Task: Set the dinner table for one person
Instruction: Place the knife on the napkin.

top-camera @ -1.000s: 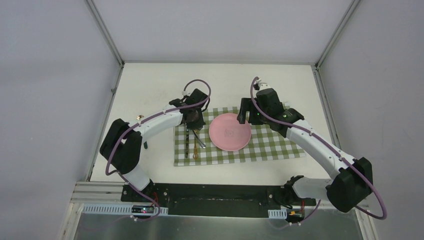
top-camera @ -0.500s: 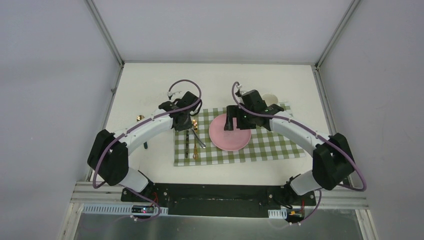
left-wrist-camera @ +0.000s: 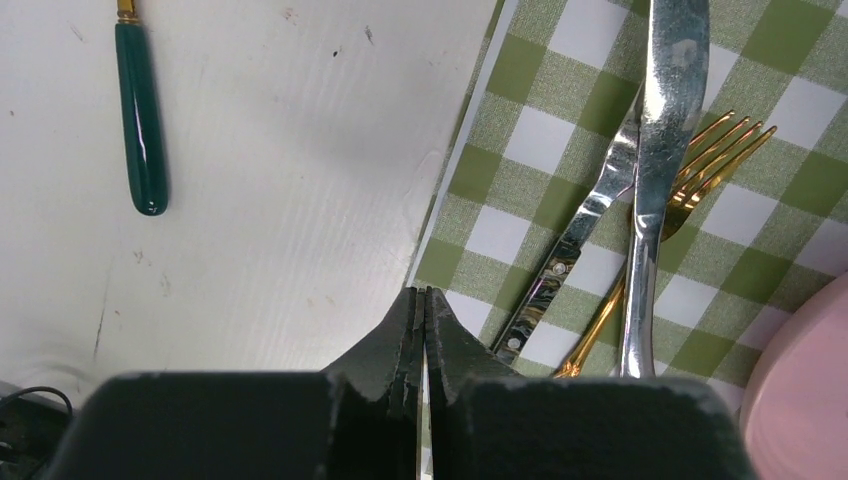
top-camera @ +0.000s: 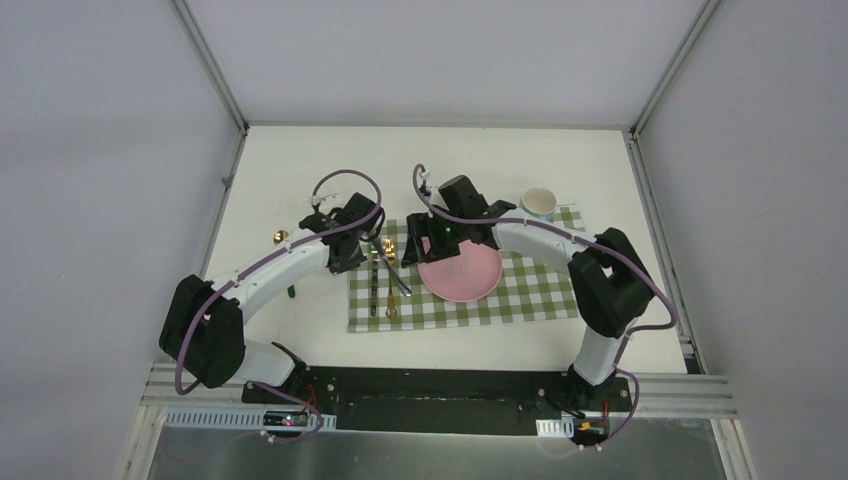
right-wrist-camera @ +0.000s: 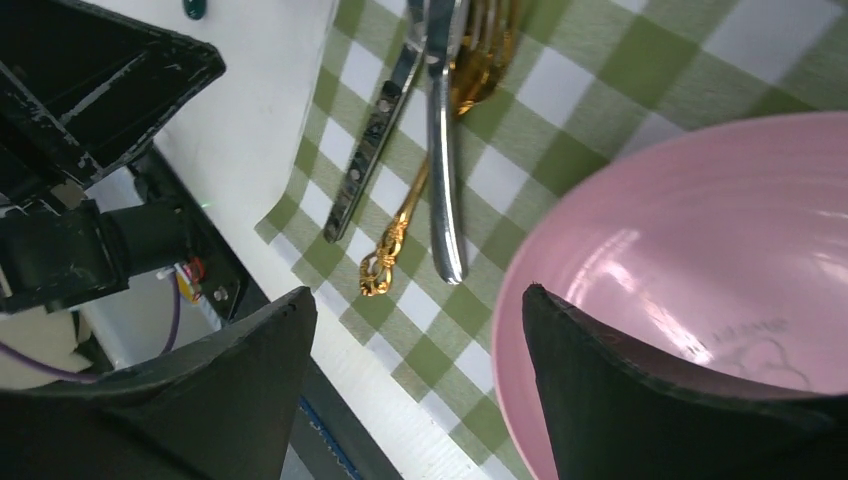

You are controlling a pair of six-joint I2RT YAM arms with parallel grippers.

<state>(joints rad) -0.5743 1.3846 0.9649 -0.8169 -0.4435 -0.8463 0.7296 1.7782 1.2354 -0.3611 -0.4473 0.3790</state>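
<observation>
"Pink plate [top-camera: 462,272] in the middle of the green-checked cloth [top-camera: 530,295], and the cloth lies on the white dinner table [top-camera: 300,170], in the half nearer the arms."
"And the right gripper [right-wrist-camera: 412,300]?"
"Fingers spread wide, nothing between them, hovering over the plate's left rim and the cutlery beside it."
"What cutlery?"
"A silver knife [left-wrist-camera: 655,150] lying over a gold fork [left-wrist-camera: 700,170], and a second silver piece [left-wrist-camera: 565,260] angled against them, all on the cloth."
"The left gripper [left-wrist-camera: 421,295]?"
"Pinched together, empty, above the cloth's left edge. A green-handled utensil [left-wrist-camera: 140,120] lies on bare tabletop, and a cup [top-camera: 538,203] stands at the cloth's far right corner."
</observation>
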